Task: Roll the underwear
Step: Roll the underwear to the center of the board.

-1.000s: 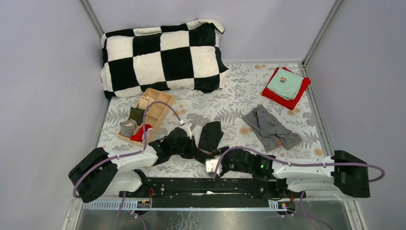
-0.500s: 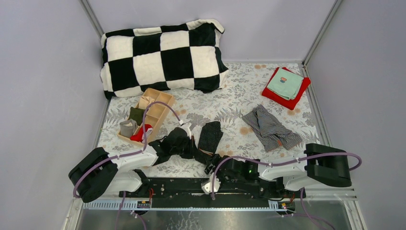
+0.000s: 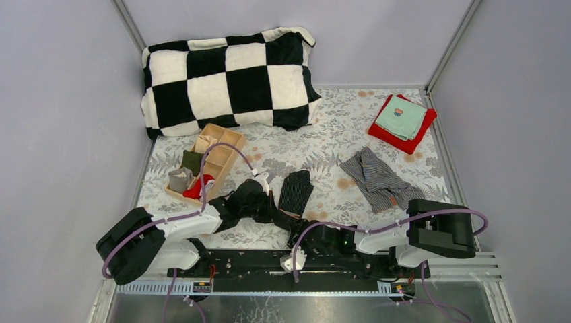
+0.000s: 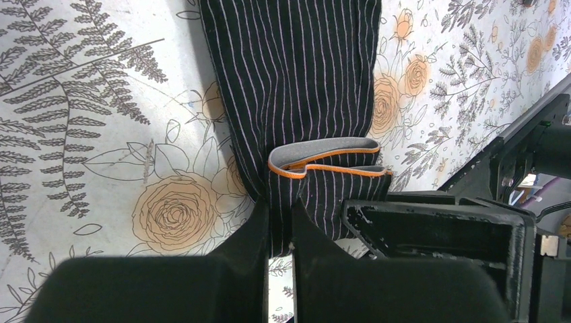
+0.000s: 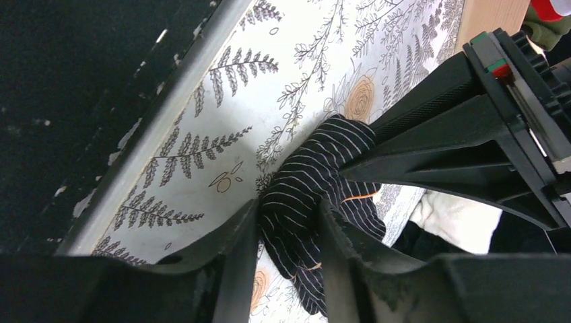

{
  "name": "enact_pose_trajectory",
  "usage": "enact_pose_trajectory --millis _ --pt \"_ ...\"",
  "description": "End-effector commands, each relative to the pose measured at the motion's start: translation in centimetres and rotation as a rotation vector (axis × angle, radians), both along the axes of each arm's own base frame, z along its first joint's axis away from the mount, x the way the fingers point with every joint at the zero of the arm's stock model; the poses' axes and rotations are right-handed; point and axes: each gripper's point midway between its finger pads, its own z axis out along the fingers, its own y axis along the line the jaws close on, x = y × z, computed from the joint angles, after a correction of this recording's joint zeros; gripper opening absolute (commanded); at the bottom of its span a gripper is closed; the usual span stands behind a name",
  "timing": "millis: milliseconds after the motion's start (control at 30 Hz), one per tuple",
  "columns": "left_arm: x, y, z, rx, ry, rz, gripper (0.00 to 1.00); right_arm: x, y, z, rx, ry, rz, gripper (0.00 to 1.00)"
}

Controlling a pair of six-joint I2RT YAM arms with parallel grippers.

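The black pinstriped underwear (image 3: 296, 190) lies on the flowered table just ahead of the arms. In the left wrist view its folded end (image 4: 316, 101) shows a grey band edged in orange. My left gripper (image 3: 275, 211) (image 4: 279, 225) is shut on the near end of this cloth. My right gripper (image 3: 296, 230) (image 5: 289, 225) is closing on a bunched part of the same black pinstriped cloth (image 5: 316, 182), close beside the left one. The grey striped underwear (image 3: 380, 177) lies crumpled to the right, apart from both grippers.
A wooden tray (image 3: 219, 158) with rolled cloths stands at the left. A black and white checkered pillow (image 3: 229, 77) lies at the back. A teal cloth (image 3: 400, 118) rests on a red cloth (image 3: 390, 138) at the back right. The black rail (image 3: 269, 259) runs along the near edge.
The right arm has folded in towards the left, its elbow moving left and its wrist dropping low at the near end of the black underwear. The left arm has not moved.
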Motion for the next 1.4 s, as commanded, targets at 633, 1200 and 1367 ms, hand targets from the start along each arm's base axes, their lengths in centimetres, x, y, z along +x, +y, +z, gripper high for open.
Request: enact_pose_trajectory --millis 633,1200,1367 --pt "1.3 6.5 3.4 0.019 -0.106 0.364 0.71 -2.0 2.0 3.5 0.474 0.443 -0.231 0.00" --pt "1.0 -0.3 9.5 -0.215 -0.273 -0.018 0.43 -2.7 1.7 3.7 0.701 0.664 -0.327 0.00" --pt "0.8 -1.6 8.6 -0.209 -0.261 -0.107 0.34 -2.8 2.2 4.0 0.713 0.675 -0.320 0.00"
